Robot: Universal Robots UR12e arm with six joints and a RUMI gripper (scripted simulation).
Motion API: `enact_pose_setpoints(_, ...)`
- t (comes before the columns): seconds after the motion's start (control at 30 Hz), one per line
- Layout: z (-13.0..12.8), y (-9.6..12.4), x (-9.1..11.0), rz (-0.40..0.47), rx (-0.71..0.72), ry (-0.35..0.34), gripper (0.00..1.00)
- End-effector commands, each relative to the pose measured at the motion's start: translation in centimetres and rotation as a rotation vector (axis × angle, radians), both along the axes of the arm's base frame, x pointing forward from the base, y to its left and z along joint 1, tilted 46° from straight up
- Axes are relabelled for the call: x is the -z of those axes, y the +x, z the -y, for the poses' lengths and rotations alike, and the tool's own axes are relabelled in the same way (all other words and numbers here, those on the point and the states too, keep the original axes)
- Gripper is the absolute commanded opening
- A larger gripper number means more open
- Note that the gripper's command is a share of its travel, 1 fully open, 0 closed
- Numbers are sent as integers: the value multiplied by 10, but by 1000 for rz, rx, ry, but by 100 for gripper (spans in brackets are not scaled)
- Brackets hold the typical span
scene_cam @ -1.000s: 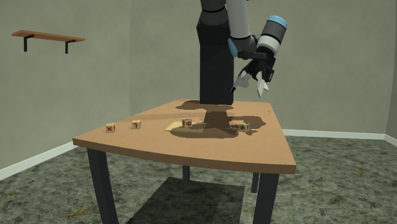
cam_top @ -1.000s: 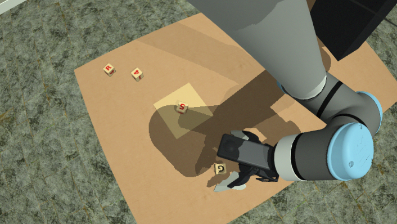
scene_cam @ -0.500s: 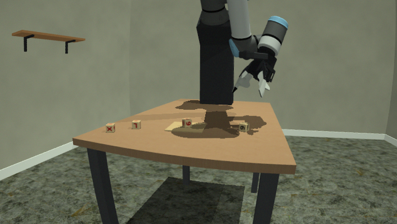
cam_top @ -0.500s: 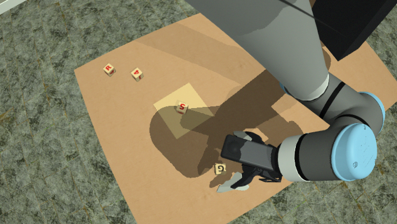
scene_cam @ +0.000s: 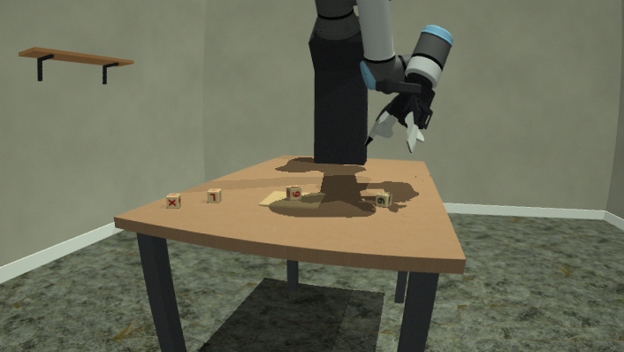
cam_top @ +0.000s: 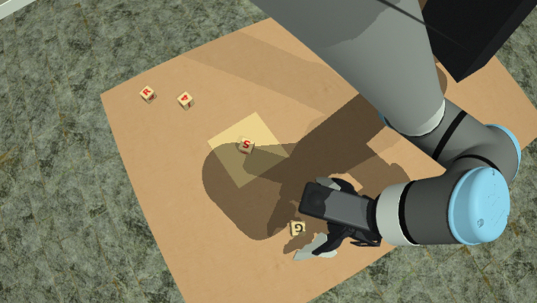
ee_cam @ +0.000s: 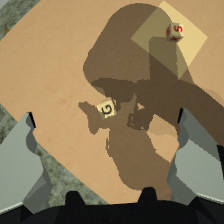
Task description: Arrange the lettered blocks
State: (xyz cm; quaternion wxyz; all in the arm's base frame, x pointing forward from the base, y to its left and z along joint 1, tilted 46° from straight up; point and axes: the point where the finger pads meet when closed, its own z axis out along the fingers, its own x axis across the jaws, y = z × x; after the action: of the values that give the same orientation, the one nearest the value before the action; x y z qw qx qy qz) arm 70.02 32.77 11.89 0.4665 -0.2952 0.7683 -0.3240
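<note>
At right in the top view, the gripper (cam_top: 304, 217) (scene_cam: 389, 147) (ee_cam: 107, 111) hangs spread wide; its dark body partly hides one finger

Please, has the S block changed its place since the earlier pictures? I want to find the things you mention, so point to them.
No, the S block (cam_top: 246, 145) (scene_cam: 293, 193) (ee_cam: 176, 32) sits at the same spot on the mat (cam_top: 262, 129) (scene_cam: 270, 199) (ee_cam: 194, 42) in the top view.
</note>
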Motion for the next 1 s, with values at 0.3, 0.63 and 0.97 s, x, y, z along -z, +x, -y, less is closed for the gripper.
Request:
enact_pose_setpoints(0.3, 0, 0, 0, 1, 0, 0, 100)
enact_pose_setpoints(0.63, 2, 1, 0, 0, 0, 1, 100)
enact_pose_setpoints(0.97, 98, 27, 2, -11, 2, 7, 100)
